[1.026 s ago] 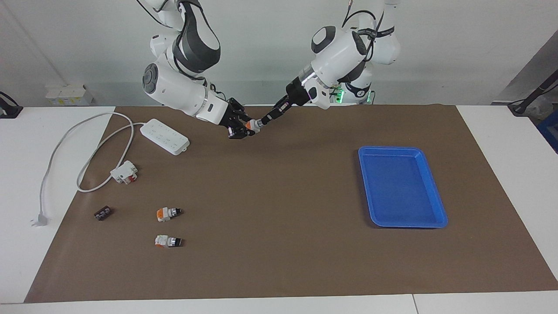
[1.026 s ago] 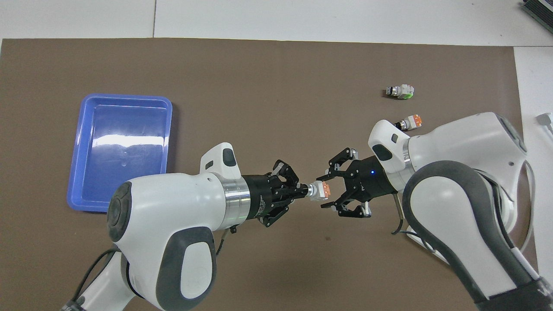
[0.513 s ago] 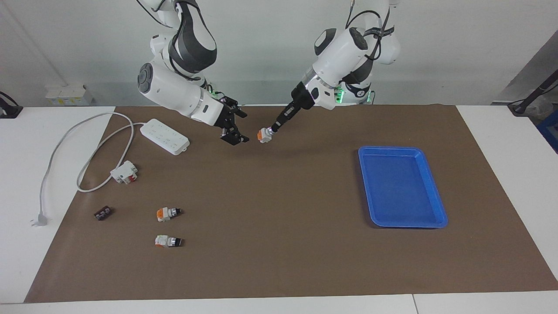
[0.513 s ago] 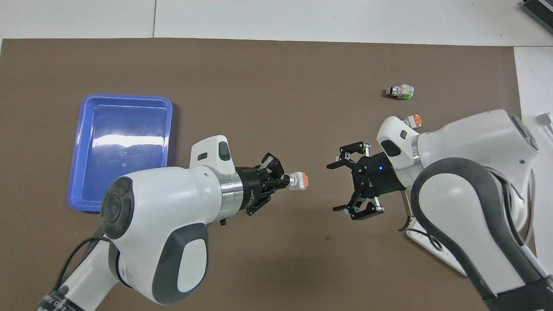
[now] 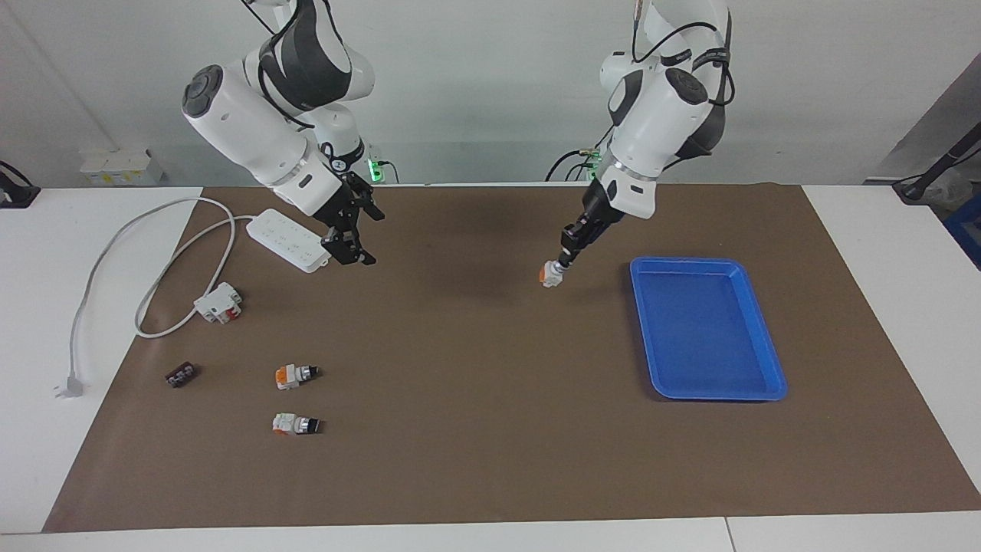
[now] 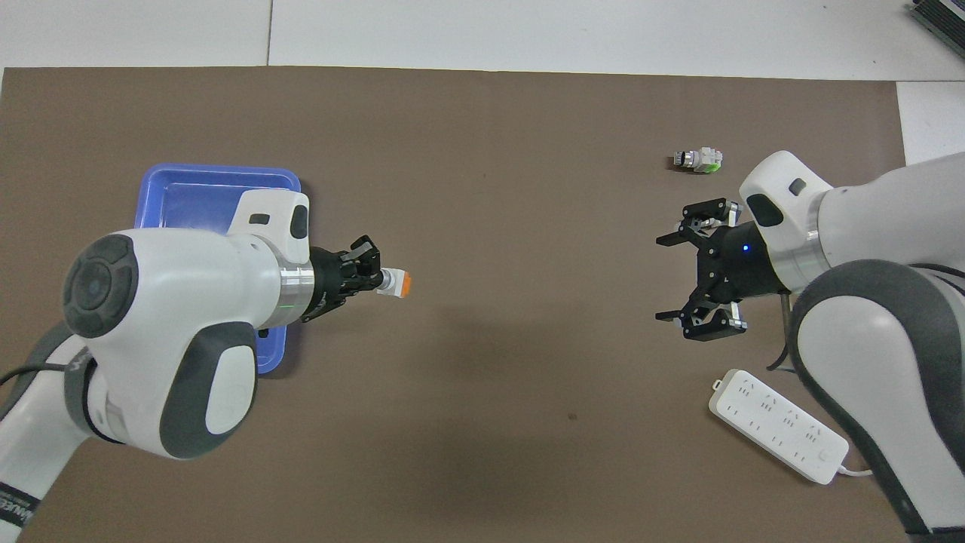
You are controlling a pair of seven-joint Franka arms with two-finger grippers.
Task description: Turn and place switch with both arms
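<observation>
Hanging over the brown mat (image 5: 475,429) beside the power strip (image 5: 291,240), the right gripper (image 5: 354,239) has its fingers spread wide, holding nothing. At about three o'clock from it in the facing view, the left gripper (image 5: 565,253) is clamped on the switch (image 5: 550,274), held in the air just short of the blue tray (image 5: 766,360).

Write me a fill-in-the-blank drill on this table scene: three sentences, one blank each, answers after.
1. The orange-and-white selector switch is gripped by the ___ gripper.
2. The right gripper, next to the white power strip, has its fingers ___.
3. The blue plastic tray holds ___ switches.

Missing words: left; open; no
</observation>
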